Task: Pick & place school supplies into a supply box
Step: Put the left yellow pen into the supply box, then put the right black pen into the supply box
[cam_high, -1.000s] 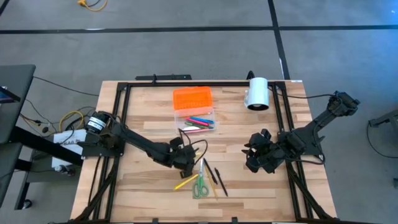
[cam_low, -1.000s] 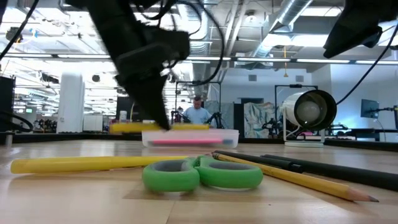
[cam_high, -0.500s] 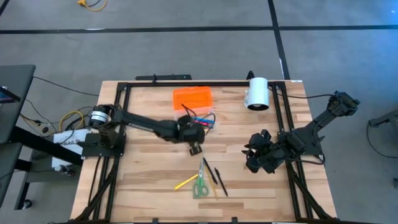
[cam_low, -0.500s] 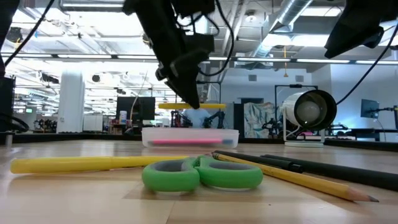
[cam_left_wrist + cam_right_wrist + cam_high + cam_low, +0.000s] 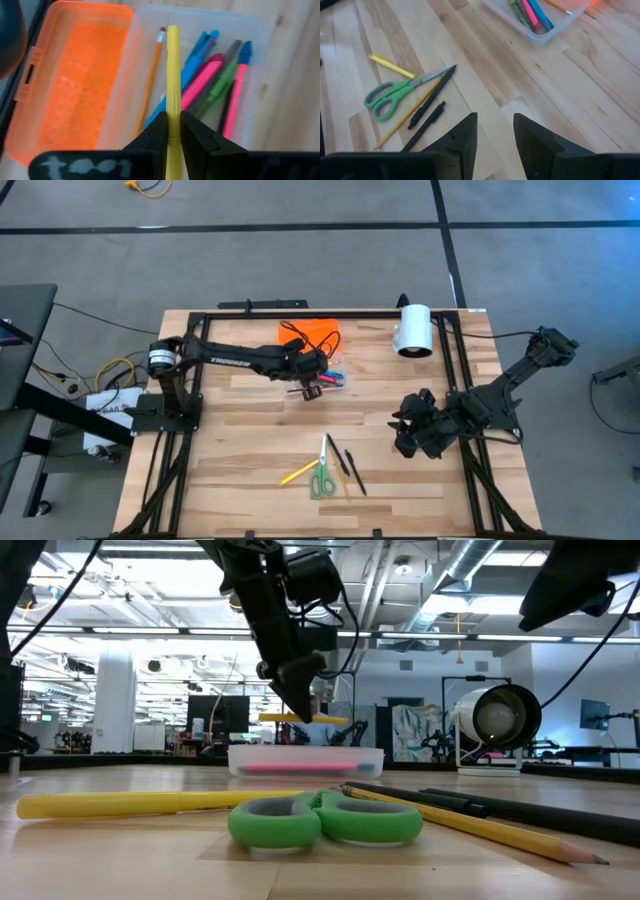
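Left tool (image 5: 171, 131) grips yellow pen (image 5: 173, 75) above supply box (image 5: 142, 30).

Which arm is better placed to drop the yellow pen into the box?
Left: its tool is shut on the yellow pen, right above the supply box. The right tool waits open, far off.

A white cylinder (image 5: 413, 330) lies on the wooden table (image 5: 240, 450), well off to one side of the left pincer and beyond the right one. A yellow cable (image 5: 146, 186) lies on the grey floor (image 5: 300, 260).
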Controlling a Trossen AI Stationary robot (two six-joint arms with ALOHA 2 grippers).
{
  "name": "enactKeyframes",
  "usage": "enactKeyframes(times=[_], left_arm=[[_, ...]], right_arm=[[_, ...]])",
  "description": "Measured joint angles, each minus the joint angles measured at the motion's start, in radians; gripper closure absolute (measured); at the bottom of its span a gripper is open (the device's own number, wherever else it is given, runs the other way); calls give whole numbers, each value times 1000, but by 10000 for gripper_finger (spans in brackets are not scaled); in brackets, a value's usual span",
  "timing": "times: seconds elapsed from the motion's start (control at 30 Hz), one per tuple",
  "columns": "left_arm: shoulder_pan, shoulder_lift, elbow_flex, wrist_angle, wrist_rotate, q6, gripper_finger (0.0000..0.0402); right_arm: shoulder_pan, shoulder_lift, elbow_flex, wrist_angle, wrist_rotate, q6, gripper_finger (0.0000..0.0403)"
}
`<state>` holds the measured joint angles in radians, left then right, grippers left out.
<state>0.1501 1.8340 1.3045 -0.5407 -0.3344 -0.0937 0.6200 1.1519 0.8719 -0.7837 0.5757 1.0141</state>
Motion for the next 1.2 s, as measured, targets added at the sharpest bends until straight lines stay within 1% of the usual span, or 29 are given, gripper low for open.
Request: enactKeyframes(times=[0.3, 0.4, 0.47, 0.5, 0.7, 0.77, 0.87, 0.97, 1.07, 1.2], left_arm=[[61, 0, 0, 0, 2, 24, 377], [78, 0, 0, 0, 76, 67, 372], [84, 1, 0, 0, 112, 86, 359], [84, 1, 0, 0, 112, 90, 349], [84, 1, 0, 0, 69, 91, 281], [84, 1, 0, 0, 95, 91, 265], [82, -2, 0, -1, 176, 76, 252], [69, -23, 0, -11, 284, 56, 249], [40, -62, 1, -43, 355, 66, 249], [-10, -128, 1, -112, 374, 119, 249]], right_arm=[[-28, 0, 0, 0, 2, 0, 284], [-28, 0, 0, 0, 1, 0, 284], [-28, 0, 0, 1, 1, 0, 284], [-28, 0, 0, 4, 1, 0, 284], [-28, 0, 0, 14, 1, 7, 284], [-28, 0, 0, 15, 1, 7, 284], [-25, 1, 0, 31, 1, 6, 284], [-15, 17, -27, 122, -3, -22, 284], [2, 55, -57, 263, -27, -43, 284], [4, 153, -76, 430, -64, -45, 284]])
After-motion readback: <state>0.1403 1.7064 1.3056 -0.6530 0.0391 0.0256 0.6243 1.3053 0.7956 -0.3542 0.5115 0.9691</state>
